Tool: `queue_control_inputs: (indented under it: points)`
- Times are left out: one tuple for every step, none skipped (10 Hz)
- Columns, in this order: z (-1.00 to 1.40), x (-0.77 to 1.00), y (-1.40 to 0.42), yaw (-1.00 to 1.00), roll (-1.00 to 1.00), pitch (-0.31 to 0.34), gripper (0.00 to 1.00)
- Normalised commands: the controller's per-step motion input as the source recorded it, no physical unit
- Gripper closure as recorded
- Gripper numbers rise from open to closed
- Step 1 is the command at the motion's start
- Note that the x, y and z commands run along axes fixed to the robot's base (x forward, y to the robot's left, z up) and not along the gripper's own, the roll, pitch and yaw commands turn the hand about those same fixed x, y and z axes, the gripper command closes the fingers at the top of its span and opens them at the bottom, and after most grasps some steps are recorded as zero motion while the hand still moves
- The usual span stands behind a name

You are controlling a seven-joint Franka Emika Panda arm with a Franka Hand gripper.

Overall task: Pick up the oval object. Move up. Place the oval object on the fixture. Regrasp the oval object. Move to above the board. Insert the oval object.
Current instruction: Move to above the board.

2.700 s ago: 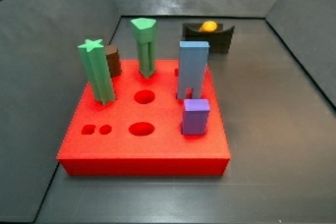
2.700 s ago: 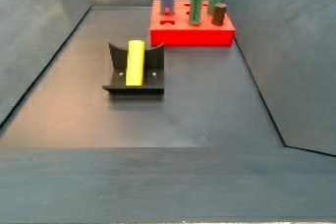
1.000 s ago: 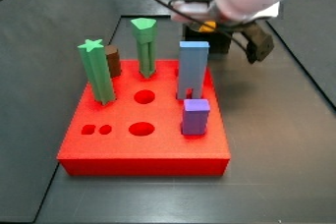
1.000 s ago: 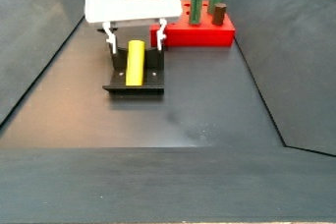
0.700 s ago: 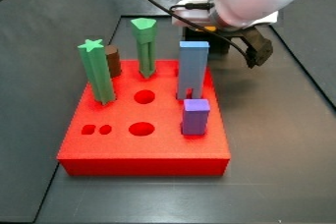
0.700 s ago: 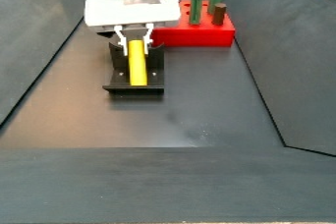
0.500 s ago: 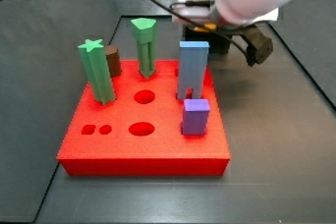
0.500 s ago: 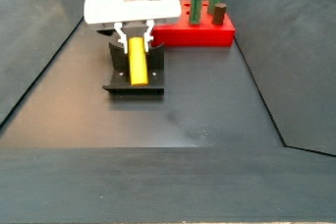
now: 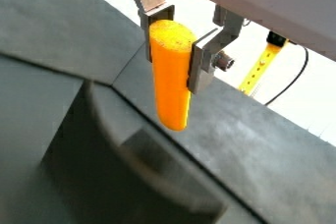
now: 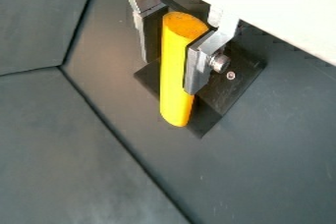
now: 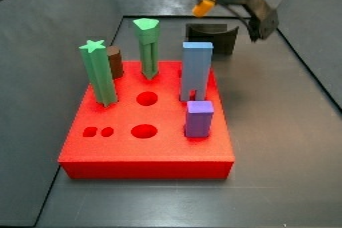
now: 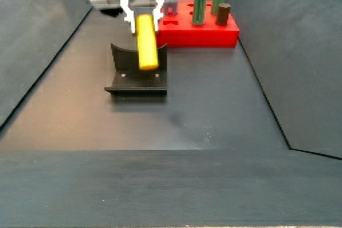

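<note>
Yellow-orange oval object [image 9: 171,74], smooth with flat ends, clamped between the silver fingers [image 10: 198,59] of the gripper [image 12: 143,14] and hanging clear above the dark fixture [image 12: 135,76], whose notch sits empty. Jaws narrow, closed on the peg near its upper end. Regrasp apparently done; carry to the board in hand. Next: travel toward the red board [image 11: 146,132] at the far end, then line up over a matching hole.

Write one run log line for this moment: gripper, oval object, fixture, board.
gripper: shut on oval object, above fixture | oval object: lifted clear of fixture | fixture: empty | board: oval object not inserted
</note>
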Motion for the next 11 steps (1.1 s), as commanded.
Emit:
queue_control_inputs:
  points:
    - [1.00, -0.18, 0.04, 0.05, -0.06, 0.050, 1.00]
    - [1.00, -0.17, 0.03, 0.05, -0.05, 0.040, 1.00]
    - [1.00, -0.17, 0.03, 0.05, -0.05, 0.036, 1.00]
    - [1.00, -0.16, 0.03, 0.04, -0.05, 0.025, 1.00]
    - [1.00, -0.15, 0.03, 0.04, -0.05, 0.022, 1.00]
    - [1.00, -0.15, 0.02, 0.03, -0.05, 0.017, 1.00]
    - [1.00, -0.14, 0.02, 0.02, -0.04, 0.019, 1.00]
    - [1.00, -0.14, 0.02, 0.01, -0.05, 0.022, 1.00]
    - [1.00, -0.13, 0.02, 0.01, -0.05, 0.028, 1.00]
    - [1.00, -0.13, 0.01, 0.01, -0.06, 0.031, 1.00]
    - [1.00, -0.12, 0.01, 0.00, -0.05, 0.036, 1.00]
